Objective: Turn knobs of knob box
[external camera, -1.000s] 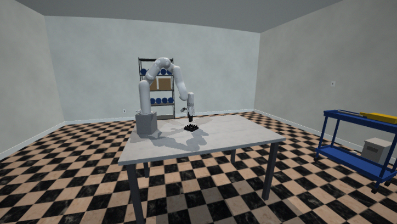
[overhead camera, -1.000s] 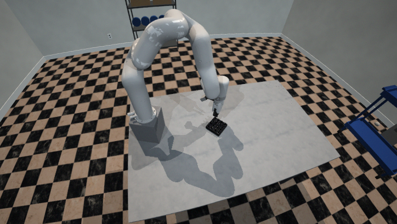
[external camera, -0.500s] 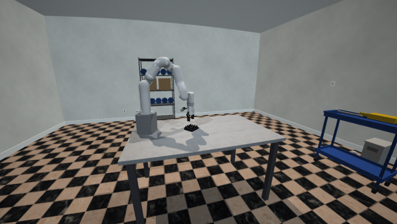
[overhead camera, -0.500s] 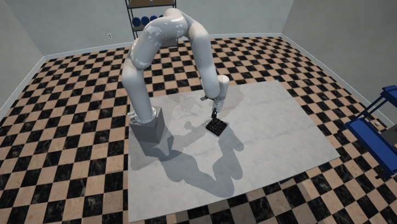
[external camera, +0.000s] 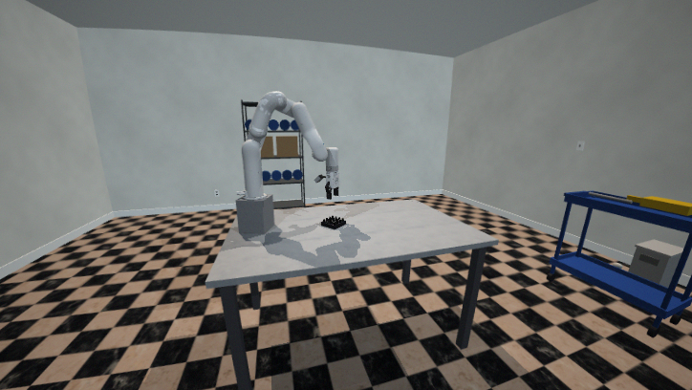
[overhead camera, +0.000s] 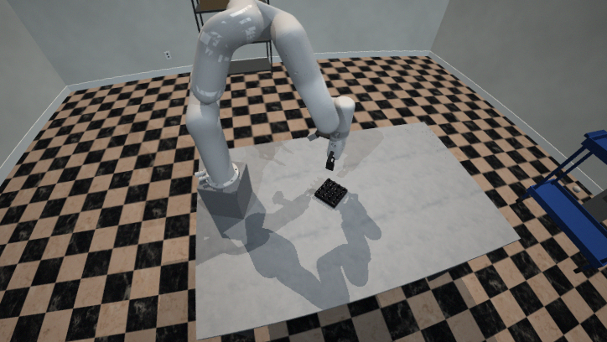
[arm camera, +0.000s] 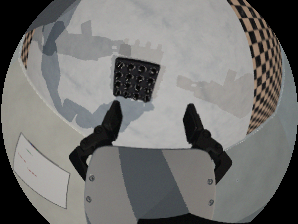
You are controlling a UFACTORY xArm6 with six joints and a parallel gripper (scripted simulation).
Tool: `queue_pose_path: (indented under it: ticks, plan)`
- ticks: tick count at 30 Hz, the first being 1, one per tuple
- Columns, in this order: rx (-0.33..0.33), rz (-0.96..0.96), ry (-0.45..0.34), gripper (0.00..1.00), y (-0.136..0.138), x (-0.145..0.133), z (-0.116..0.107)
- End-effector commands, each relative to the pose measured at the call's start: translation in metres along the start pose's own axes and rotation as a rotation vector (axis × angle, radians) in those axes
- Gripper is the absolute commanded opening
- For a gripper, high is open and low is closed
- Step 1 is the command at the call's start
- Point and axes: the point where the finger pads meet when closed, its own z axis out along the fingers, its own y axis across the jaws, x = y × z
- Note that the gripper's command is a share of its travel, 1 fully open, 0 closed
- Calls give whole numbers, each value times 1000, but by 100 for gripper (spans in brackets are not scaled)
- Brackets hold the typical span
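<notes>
The black knob box point(overhead camera: 330, 192) stands on the grey table, its rows of small knobs facing up. It also shows in the exterior view point(external camera: 334, 222) and in the wrist view point(arm camera: 136, 78). The knobs are too small to read their white lines or names. My gripper point(overhead camera: 329, 163) hangs well above the box, a little toward the far side of it. In the wrist view its two black fingers stand wide apart with nothing between them, and the box lies beyond the fingertips. It also shows high over the box in the exterior view point(external camera: 332, 192).
The arm's grey base block point(overhead camera: 225, 195) stands on the table's left part, near the box. A blue cart point(external camera: 629, 251) stands off the table at the right. A shelf rack point(external camera: 275, 150) stands behind the arm by the wall.
</notes>
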Motion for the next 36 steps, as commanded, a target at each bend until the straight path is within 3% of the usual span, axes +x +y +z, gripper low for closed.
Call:
queue_pose_path:
  ticks: [1,7,36]
  plan:
    - [0,0,0,100,0,0,-21]
    - [0,0,0,100,0,0,-36]
    - [0,0,0,100,0,0,-36]
